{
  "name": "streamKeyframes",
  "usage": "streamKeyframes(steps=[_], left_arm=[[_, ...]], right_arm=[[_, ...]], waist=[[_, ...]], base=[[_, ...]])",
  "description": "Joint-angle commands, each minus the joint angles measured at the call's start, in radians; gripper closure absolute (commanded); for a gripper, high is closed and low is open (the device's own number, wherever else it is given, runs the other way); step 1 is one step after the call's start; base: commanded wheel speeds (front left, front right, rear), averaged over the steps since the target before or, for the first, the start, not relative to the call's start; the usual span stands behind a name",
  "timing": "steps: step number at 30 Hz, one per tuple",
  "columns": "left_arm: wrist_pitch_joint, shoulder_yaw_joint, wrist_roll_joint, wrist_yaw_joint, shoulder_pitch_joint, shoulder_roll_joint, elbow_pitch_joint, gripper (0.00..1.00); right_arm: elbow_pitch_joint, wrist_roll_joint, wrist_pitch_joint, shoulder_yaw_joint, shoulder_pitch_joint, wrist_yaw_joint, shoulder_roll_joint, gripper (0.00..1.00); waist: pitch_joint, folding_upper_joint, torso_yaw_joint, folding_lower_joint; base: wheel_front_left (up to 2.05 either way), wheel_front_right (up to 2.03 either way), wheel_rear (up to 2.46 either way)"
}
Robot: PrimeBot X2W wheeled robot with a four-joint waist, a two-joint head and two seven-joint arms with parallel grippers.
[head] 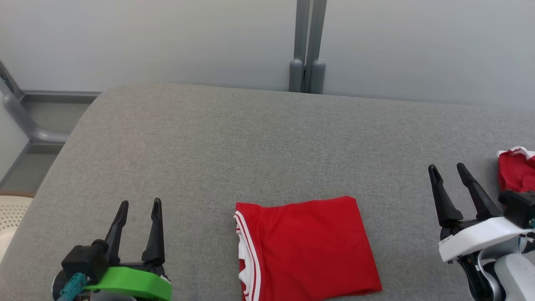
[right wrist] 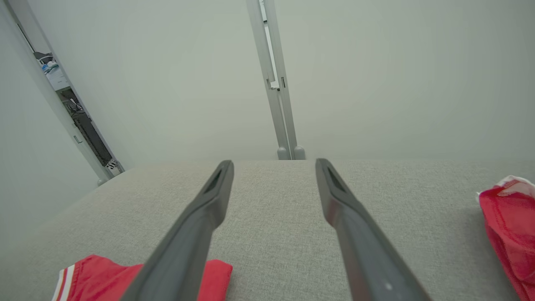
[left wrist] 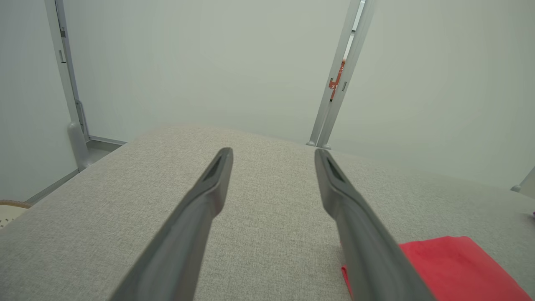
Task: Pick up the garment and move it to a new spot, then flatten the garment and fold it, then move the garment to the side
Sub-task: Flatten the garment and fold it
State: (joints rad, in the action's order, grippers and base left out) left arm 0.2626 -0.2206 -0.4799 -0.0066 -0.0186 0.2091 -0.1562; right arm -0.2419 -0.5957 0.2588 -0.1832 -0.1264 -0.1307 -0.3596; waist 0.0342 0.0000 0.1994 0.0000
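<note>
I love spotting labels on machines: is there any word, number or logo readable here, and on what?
None can be read.
Folded red jersey: no print shows on its upturned face.
Rumpled red garment: no print shows.
Orange tag in the wall-post gap, left wrist view: marks too blurred.

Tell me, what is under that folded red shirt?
The red jersey lies on the grey cushioned surface. White, red-striped layers peek out at its left edge; anything else beneath is covered.
</note>
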Motion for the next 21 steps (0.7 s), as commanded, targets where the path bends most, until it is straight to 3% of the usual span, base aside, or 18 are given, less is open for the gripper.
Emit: streamKeyframes(steps=[1,10,21], left_arm=[[0.002,0.018,0.023,-0.007,0.024,-0.006,0.008,0.0],[0.002,0.1,0.1,-0.053,0.054,-0.057,0.014,0.0],[0.002,0.171,0.157,-0.092,0.063,-0.102,0.003,0.0]], right_arm=[[0.029,0.03,0.006,0.021,0.024,0.0,0.02,0.0],[0.126,0.153,0.007,0.087,0.126,0.0,0.111,0.0],[0.158,0.195,0.007,0.072,0.13,0.0,0.103,0.0]], waist=[[0.002,0.0,-0.038,0.0],[0.011,0.0,-0.128,0.0],[-0.002,0.0,-0.18,0.0]], base=[[0.0,0.0,0.0],[0.0,0.0,0.0],[0.0,0.0,0.0]])
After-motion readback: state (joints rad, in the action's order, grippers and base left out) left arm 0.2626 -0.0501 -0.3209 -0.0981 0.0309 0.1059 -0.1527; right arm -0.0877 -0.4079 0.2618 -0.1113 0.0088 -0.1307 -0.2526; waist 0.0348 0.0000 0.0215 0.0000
